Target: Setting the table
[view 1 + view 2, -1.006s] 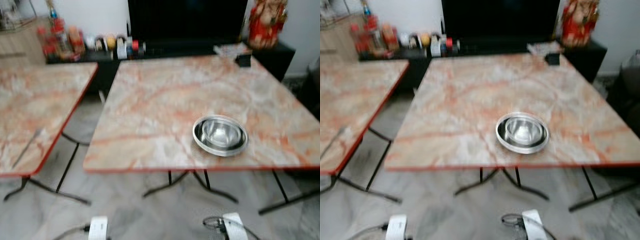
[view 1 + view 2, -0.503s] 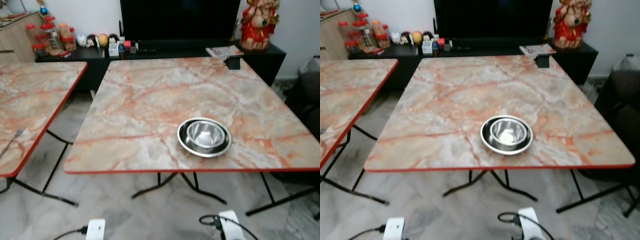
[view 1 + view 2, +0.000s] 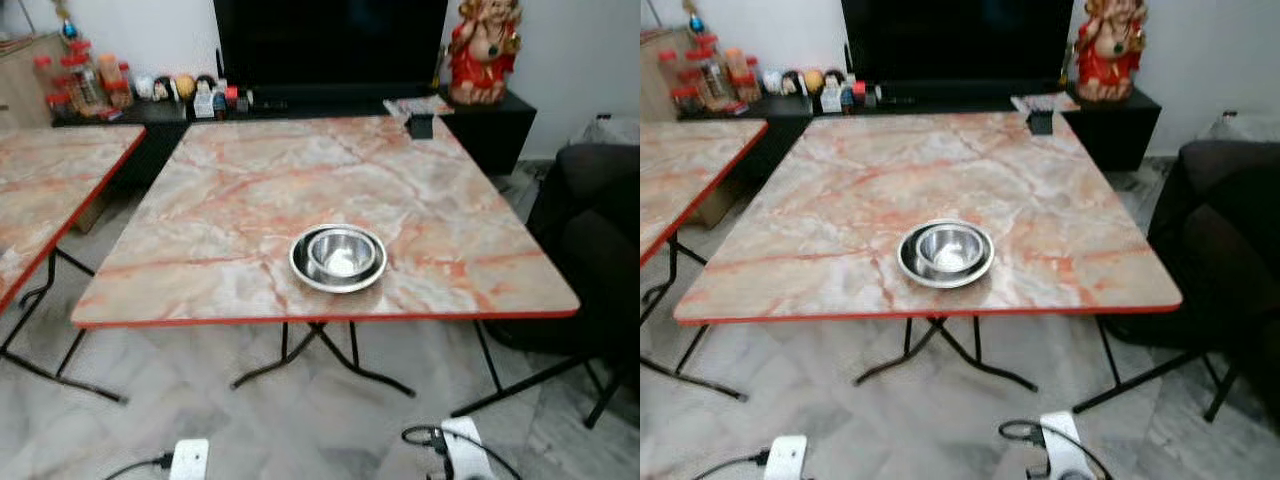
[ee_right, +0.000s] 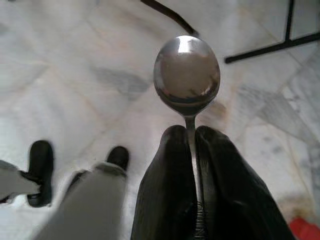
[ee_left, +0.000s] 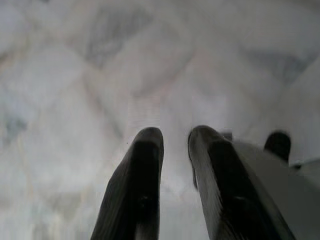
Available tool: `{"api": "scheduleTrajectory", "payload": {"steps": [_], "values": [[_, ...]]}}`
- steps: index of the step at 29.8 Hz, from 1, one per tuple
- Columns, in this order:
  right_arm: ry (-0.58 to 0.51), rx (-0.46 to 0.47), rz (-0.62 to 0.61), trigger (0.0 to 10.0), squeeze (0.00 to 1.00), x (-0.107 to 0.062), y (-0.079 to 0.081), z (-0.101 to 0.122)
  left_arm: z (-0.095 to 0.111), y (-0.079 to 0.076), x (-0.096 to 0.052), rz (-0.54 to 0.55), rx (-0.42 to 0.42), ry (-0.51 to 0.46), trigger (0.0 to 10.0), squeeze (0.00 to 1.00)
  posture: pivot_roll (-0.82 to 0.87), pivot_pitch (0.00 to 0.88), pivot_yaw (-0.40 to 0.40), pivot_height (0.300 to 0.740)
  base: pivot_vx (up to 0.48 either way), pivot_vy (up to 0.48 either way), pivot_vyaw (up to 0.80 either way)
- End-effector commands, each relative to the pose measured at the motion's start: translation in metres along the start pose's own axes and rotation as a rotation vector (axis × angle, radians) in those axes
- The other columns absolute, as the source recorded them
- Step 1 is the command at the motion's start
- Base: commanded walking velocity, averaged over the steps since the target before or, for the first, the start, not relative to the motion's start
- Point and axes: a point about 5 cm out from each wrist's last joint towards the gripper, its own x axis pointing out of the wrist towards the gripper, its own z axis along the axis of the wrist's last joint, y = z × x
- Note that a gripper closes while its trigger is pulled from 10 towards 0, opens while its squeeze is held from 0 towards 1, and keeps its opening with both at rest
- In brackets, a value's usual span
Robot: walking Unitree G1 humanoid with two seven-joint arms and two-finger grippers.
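So the marble-pattern worktop [image 3: 400, 220] with the red edge has a steel bowl [image 3: 340, 252] sitting inside a steel plate [image 3: 300, 268], a bit in from the near edge and roughly in the middle, and that's about all that's laid out on it so far. At the far edge there's a small black object [image 3: 421, 125], can't tell what it is. The spoon [image 4: 187, 75] is the piece in play: the right tool [image 4: 189, 131] is clenched on its handle with the bowl end poking out past the fingertips, hanging low over the tiled floor [image 3: 330, 420] rather than anywhere near the plate. The left tool [image 5: 174, 134] is also down by the floor with nothing in it, fingers [image 5: 137, 190] close together with a thin gap, so I'd call it closed and idle. My read on progress: plate and bowl done, spoon picked up but not placed, so maybe halfway on this place setting. What's left looks like stepping up to the near edge, lifting the right arm and laying the spoon beside the plate. There's a second worktop [image 3: 50, 190] off to the left, plus a dark TV stand [image 3: 330, 105] with jars and a red figurine [image 3: 480, 50] behind.
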Motion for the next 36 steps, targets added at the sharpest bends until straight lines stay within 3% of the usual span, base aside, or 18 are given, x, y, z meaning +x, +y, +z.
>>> {"api": "scheduleTrajectory", "payload": {"steps": [1,5,10,13,15,16,21,22,25,32,33,34,36], "values": [[-0.033,0.008,-0.009,10.0,0.0,0.0,-0.004,0.008,0.003,-0.002,0.001,-0.002,0.006,-0.001,10.0,0.0,-0.03,0.0,0.008,0.732,0.0,0.0,0.0],[-0.098,0.005,0.004,10.0,0.0,0.0,-0.006,0.019,0.003,-0.002,0.001,-0.001,0.004,-0.002,10.0,0.0,-0.04,0.0,0.008,0.732,0.0,0.0,0.0],[-0.225,-0.087,0.05,10.0,0.0,-0.002,-0.007,0.033,0.002,-0.003,0.001,-0.006,0.009,0.001,10.0,0.0,-0.05,0.0,0.012,0.732,0.0,0.0,0.0],[-0.228,-0.087,0.051,10.0,0.0,-0.002,-0.007,0.033,0.002,-0.003,0.001,-0.005,0.009,0.002,10.0,0.0,-0.05,0.0,0.012,0.732,0.0,0.0,0.0],[-0.391,-0.14,0.134,10.0,0.0,-0.008,-0.004,0.054,0.001,-0.003,0.001,-0.008,0.015,0.005,10.0,0.0,-0.07,0.0,0.02,0.732,0.0,0.0,0.0],[-0.517,-0.195,0.203,10.0,0.0,-0.015,-0.001,0.069,0.001,-0.002,0.0,-0.01,0.02,0.007,10.0,0.0,-0.07,0.0,0.019,0.732,0.0,0.0,0.0],[-0.644,-0.253,0.338,10.0,0.0,-0.028,0.003,0.086,0.001,-0.002,0.0,-0.008,0.021,0.007,10.0,0.0,-0.07,0.0,0.021,0.732,0.0,0.0,0.0],[-0.7,-0.305,0.424,10.0,0.0,-0.037,0.007,0.094,0.001,-0.002,0.0,-0.008,0.021,0.007,10.0,0.0,-0.08,0.0,0.024,0.732,0.0,0.0,0.0],[-0.797,-0.353,0.534,10.0,0.0,-0.055,0.012,0.117,0.001,-0.002,0.001,-0.01,0.025,0.007,10.0,0.0,-0.08,0.0,0.024,0.732,0.0,0.0,0.0],[-0.92,-0.38,0.685,10.0,0.0,-0.081,0.025,0.151,0.002,-0.002,0.001,-0.009,0.023,0.004,10.0,0.0,-0.07,0.0,0.019,0.732,0.0,0.0,0.0],[-0.935,-0.382,0.716,10.0,0.0,-0.086,0.028,0.157,0.002,-0.002,0.001,-0.009,0.022,0.004,10.0,0.0,-0.07,0.0,0.019,0.732,0.0,0.0,0.0],[-0.964,-0.403,0.822,10.0,0.0,-0.101,0.037,0.168,0.003,-0.002,0.001,-0.008,0.02,0.004,10.0,0.0,-0.07,0.0,0.018,0.732,0.0,0.0,0.0],[-0.975,-0.406,0.849,10.0,0.0,-0.107,0.04,0.172,0.003,-0.002,0.001,-0.008,0.02,0.004,10.0,0.0,-0.07,0.0,0.017,0.732,0.0,0.0,0.0]]}}
